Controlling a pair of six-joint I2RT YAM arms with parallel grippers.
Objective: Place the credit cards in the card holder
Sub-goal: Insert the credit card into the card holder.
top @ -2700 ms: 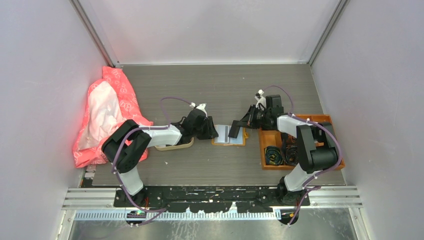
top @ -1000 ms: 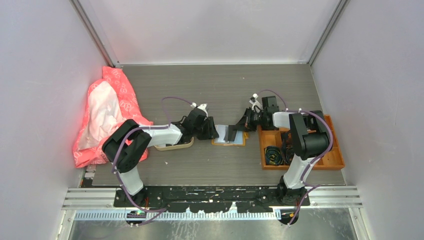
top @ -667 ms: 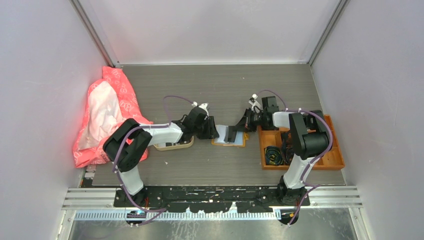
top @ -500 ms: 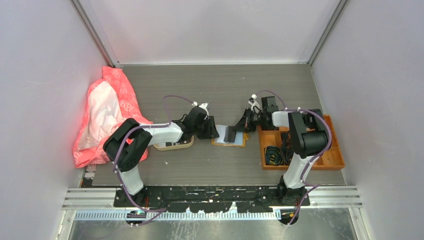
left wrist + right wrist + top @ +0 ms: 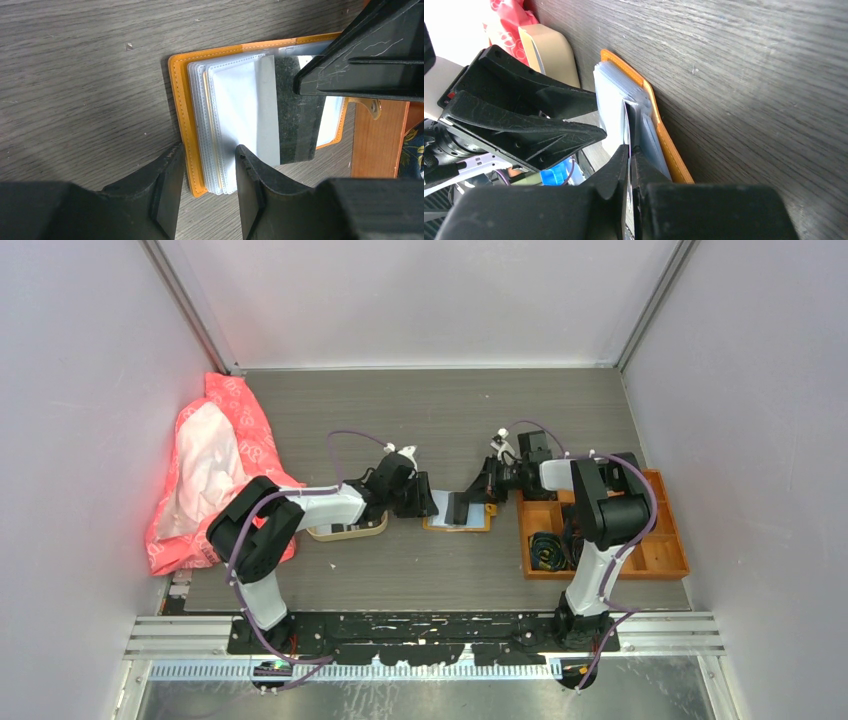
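Holder (image 5: 181, 100) lying open midway between table's left and right edges. Right gripper (image 5: 628, 149) pinching dark card (image 5: 295, 125), angling it into sleeve (image 5: 235, 110). Left gripper (image 5: 207, 160) spread, straddling holder's left edge. Risk: card catching sleeve lip, shoving holder sideways.

Our left arm (image 5: 325, 508) and right arm (image 5: 592, 590) are pale grey tubes between chunky black joints. Just behind the left hand (image 5: 428, 505) and the right hand (image 5: 470, 498) sit small white plugs (image 5: 404, 452), with thin purple cables (image 5: 345, 437) looping back from them. Our fingers (image 5: 167, 190) are matte black wedges, finely scratched.
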